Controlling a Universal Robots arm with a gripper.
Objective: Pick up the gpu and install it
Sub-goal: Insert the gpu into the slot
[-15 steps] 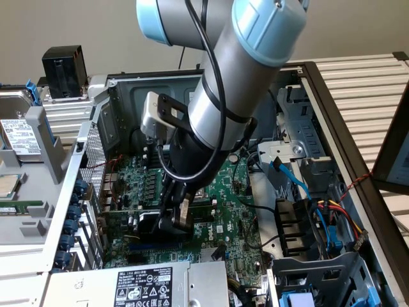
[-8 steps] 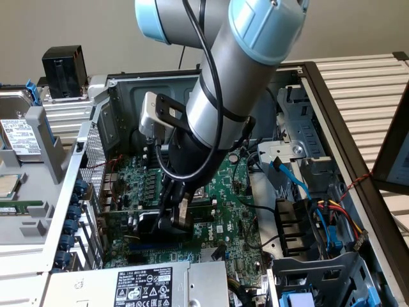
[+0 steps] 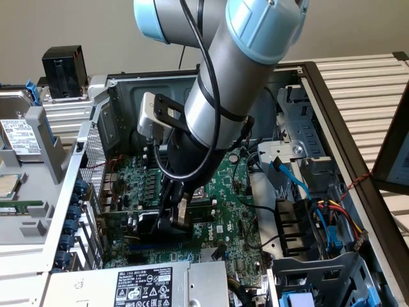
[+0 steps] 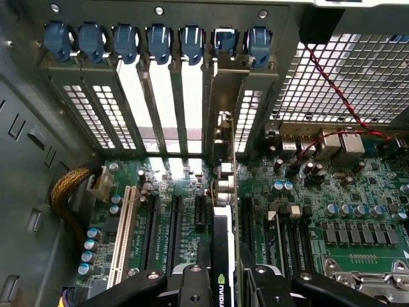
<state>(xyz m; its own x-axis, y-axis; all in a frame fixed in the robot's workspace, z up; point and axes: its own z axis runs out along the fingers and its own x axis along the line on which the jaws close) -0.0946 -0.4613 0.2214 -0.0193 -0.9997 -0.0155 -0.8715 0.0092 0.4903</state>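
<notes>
1. Pale wall forms the backdrop, and a slatted white surface (image 3: 364, 83) lies at the exterior view's right beside an open computer case (image 3: 332, 128) lying on its side.
2. The robot arm (image 3: 217, 96) comes down from the upper centre of the exterior view into the case.
3. Its gripper (image 3: 174, 217) sits in the lower centre of that view, low over the green motherboard (image 3: 239, 185).
4. In the wrist view the gripper (image 4: 227, 288) has a black finger (image 4: 192, 288) on each side of the graphics card (image 4: 222, 256) and is clamped on it.
5. The card stands upright on its edge over the motherboard (image 4: 358, 217), among the black expansion slots.
6. Its metal end bracket meets the case's rear panel below a row of blue latches (image 4: 160, 38).
7. In the exterior view the card (image 3: 148, 225) shows as a black block just at the exterior view's left of the gripper.
8. Whether the card's lower edge is pushed fully into a slot cannot be told.
9. A labelled power supply (image 3: 144, 284) fills the lower centre of the exterior view, blue cables (image 3: 297, 182) run at its right, and a red-and-black wire (image 4: 339, 96) crosses the mesh panel in the wrist view.
</notes>
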